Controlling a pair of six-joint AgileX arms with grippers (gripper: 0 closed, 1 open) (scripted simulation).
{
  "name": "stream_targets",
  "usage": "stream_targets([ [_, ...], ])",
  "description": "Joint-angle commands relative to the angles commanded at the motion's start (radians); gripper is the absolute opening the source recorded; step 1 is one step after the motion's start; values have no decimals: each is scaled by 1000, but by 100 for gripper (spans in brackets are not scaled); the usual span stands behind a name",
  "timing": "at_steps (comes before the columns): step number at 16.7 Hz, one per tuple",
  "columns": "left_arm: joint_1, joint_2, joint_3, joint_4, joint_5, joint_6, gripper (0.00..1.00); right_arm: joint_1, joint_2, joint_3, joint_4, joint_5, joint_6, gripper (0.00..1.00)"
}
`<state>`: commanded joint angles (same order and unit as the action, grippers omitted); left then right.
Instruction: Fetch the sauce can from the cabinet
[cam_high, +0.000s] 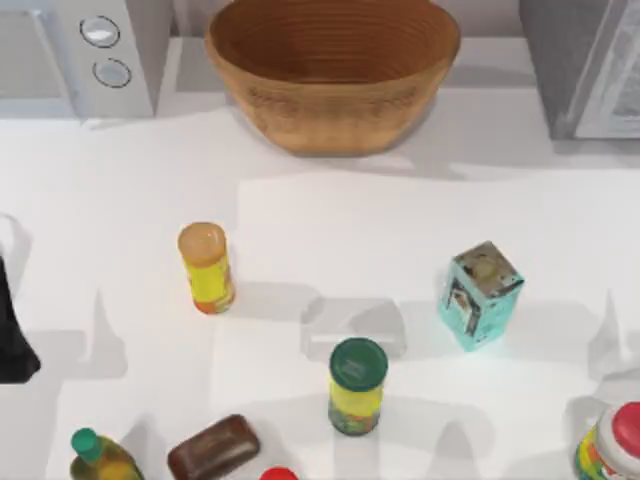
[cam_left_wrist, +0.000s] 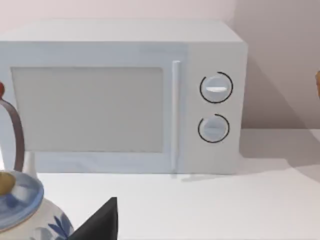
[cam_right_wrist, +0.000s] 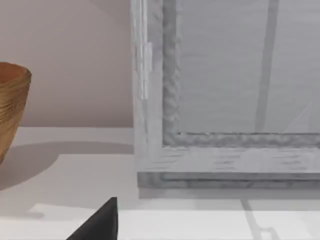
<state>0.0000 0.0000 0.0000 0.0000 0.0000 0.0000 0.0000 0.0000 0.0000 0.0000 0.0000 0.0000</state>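
Though far apart, 1 cabinet (cam_high: 585, 70), 1 microwave (cam_high: 80, 55)

No words or numbers are showing clearly enough to read on the bottles, the carton (cam_high: 479, 294) or the microwave (cam_left_wrist: 122, 95).

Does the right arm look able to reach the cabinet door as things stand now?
Probably yes. In the right wrist view the cabinet stands straight ahead, with bare table before it. The basket sits off to one side. The door looks shut.
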Motion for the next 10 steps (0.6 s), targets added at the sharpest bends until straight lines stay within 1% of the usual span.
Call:
stream_targets([
  [3,0,0,0,0,0,0,100,2,11,11,-3,1,0,100],
  [5,0,0,0,0,0,0,100,11,63,65,-17,8,2,100],
  [7,0,0,0,0,0,0,100,24,151,161,-44,21,3,100],
  [10,0,0,0,0,0,0,100,49,333,384,-102,48,5,100],
])
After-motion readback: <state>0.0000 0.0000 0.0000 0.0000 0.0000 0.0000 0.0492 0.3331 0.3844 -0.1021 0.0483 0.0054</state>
